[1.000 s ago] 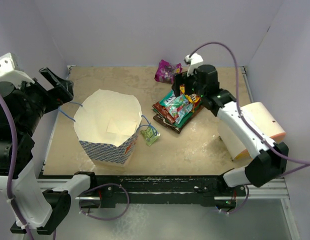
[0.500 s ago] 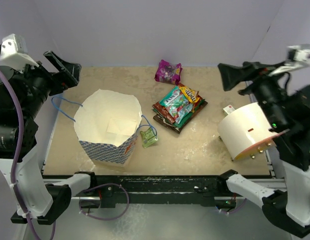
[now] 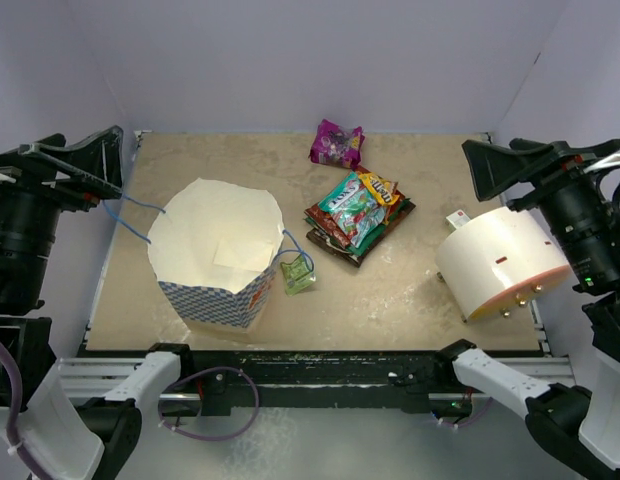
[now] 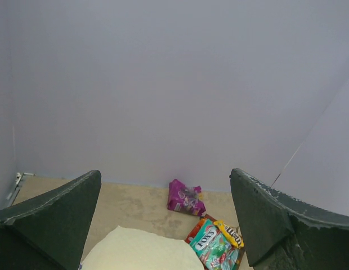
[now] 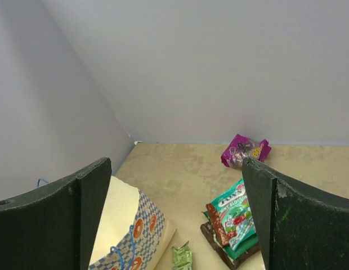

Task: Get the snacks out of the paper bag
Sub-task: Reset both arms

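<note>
Top view: paper bag (image 3: 218, 262) stood upright, mouth open, L-centre of desk (image 3: 390, 290) | snacks (image 3: 355, 215) lay piled to its right; magenta pkt (image 3: 336, 142) apart at back; pale green pkt (image 3: 300, 278) just beside bag | L hand (image 3: 112, 162) & R hand (image 3: 480, 172) both wide, holding nothing, at desk's sides | cylinder (image 3: 500, 262) showed in top view only | R wrist & top view showed bag's checkered side w/ orange marks

The left end effector (image 3: 82, 158) sits high at the left edge of the overhead view, its dark fingers (image 4: 48, 216) spread wide, gripping nothing and aimed forward and slightly inward. The right end effector (image 3: 498, 155) mirrors it at the right edge, with its fingers (image 5: 56, 219) equally wide apart and empty. The left arm (image 3: 45, 425) and the right arm (image 3: 610, 420) stand folded upright at the near corners.
</note>
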`<state>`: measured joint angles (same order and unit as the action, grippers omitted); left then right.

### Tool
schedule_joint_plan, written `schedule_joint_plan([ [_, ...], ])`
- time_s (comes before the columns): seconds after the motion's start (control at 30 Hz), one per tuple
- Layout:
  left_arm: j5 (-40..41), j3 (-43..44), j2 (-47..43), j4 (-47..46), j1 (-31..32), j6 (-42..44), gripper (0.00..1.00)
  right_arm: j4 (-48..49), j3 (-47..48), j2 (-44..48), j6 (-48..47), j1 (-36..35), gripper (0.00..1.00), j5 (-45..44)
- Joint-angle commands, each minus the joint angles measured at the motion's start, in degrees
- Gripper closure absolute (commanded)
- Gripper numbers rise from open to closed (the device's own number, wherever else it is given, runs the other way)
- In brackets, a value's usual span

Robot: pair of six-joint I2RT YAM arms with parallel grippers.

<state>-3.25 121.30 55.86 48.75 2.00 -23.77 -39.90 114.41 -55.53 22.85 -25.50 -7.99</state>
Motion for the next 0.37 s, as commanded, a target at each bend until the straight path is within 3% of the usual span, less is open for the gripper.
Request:
schedule_joint_plan([
  [0.0, 1.4, -0.1, 1.5, -2.0, -0.2, 2.0, 0.01, -0.3, 0.5, -1.7, 0.9, -0.1, 0.0, -0.8],
  [0.27, 0.9, -0.7, 1.3, -1.2, -0.2, 1.9, 0.01, -0.3, 0.2, -1.1, -1.9, 0.0, 0.01, -0.2],
  [0.33, 0.5, -0.6, 1.5, -0.8, -0.2, 1.9, 0.01, -2.1, 4.4, -2.9, -1.1, -0.1, 0.01, -4.0],
])
